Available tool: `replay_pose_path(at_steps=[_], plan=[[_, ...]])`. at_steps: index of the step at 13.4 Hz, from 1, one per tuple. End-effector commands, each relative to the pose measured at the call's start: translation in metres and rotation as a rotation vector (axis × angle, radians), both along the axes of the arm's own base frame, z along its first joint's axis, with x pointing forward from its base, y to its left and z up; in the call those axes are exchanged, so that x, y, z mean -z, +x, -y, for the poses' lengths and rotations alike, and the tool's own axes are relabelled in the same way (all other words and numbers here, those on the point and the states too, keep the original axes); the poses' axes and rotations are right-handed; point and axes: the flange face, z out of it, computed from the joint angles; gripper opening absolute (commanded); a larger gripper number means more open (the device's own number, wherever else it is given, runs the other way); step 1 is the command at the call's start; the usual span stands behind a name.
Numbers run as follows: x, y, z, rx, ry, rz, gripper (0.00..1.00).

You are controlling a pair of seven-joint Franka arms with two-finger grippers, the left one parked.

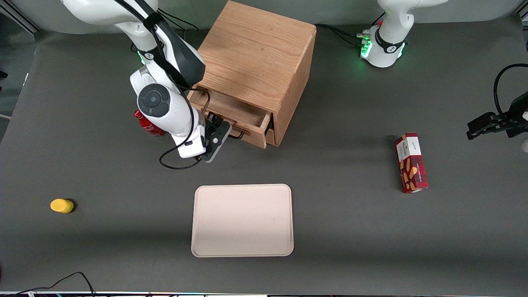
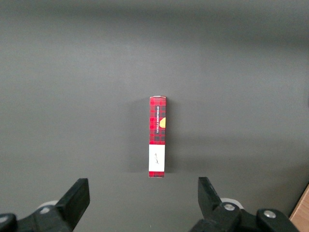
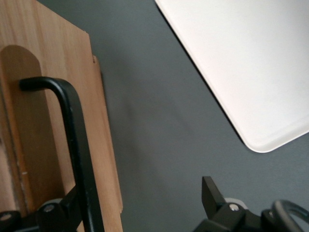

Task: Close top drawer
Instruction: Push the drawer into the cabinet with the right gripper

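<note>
The top drawer [image 1: 231, 110] of the light oak cabinet [image 1: 255, 53] stands pulled out, its shallow tray showing. Its front panel [image 3: 53, 96] carries a black wire handle [image 3: 72, 135]. My right gripper [image 1: 222, 131] is low at this front panel, nearer the front camera than the cabinet. In the right wrist view the gripper [image 3: 142, 193] is open wide. One of its fingers sits at the panel, partly hidden by the handle bar. The other finger [image 3: 212, 193] hangs over bare table. Nothing is gripped.
A cream tray [image 1: 243, 218] lies on the table nearer the front camera than the cabinet; its corner [image 3: 260, 96] shows close by. A red bottle [image 1: 148, 126] stands beside the arm. A yellow object [image 1: 62, 205] and a red plaid box [image 1: 410, 162] [image 2: 158, 137] lie farther off.
</note>
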Motion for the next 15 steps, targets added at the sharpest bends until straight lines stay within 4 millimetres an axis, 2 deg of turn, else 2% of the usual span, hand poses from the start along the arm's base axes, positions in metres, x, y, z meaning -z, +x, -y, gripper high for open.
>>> replay_pose_path(at_steps=[1, 15], plan=[[-0.008, -0.021, -0.004, 0.023, 0.006, 0.008, 1.00], [-0.002, -0.060, -0.037, 0.023, 0.009, -0.003, 1.00]])
